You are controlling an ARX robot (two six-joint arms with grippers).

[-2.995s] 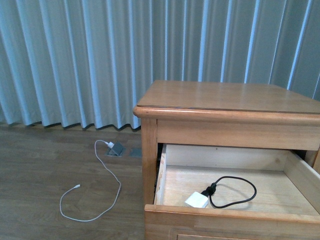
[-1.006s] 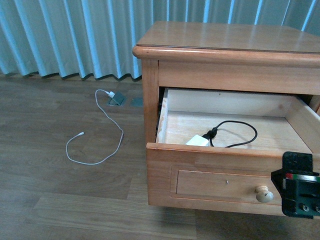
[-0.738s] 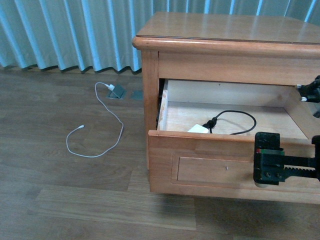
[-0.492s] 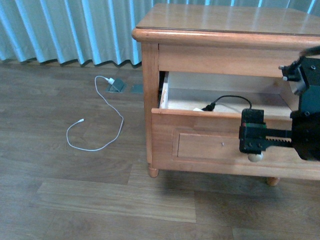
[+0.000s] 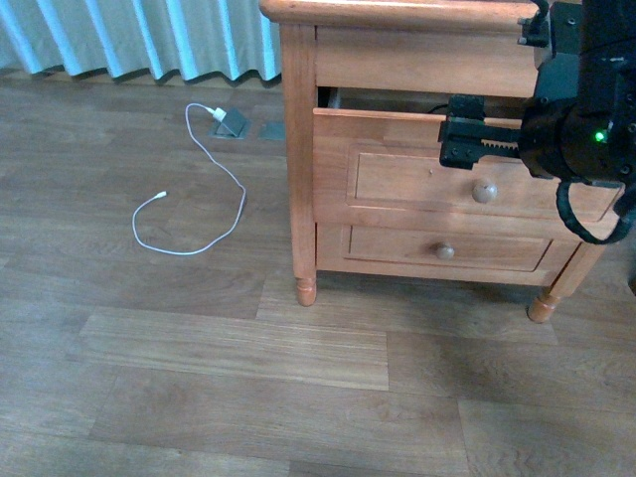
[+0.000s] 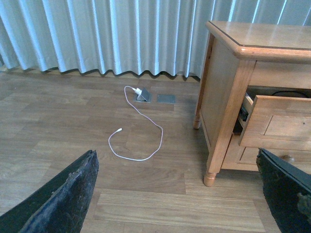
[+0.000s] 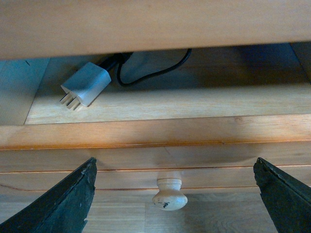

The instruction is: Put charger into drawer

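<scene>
Drawer (image 5: 417,134) nearly shut now, right gripper (image 7: 170,194) wide open, empty, straddling knob (image 7: 169,192); cable (image 7: 155,68) probably could snag.

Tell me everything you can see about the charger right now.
The charger is a small pale square block, plastic by the look of it, lying on its side on the pale wood floor of the upper drawer. Its metal prongs point toward the drawer front. A thin black cable runs from its far end and curves away under the cabinet top. Nothing grips it. Only the right wrist view shows it.
</scene>
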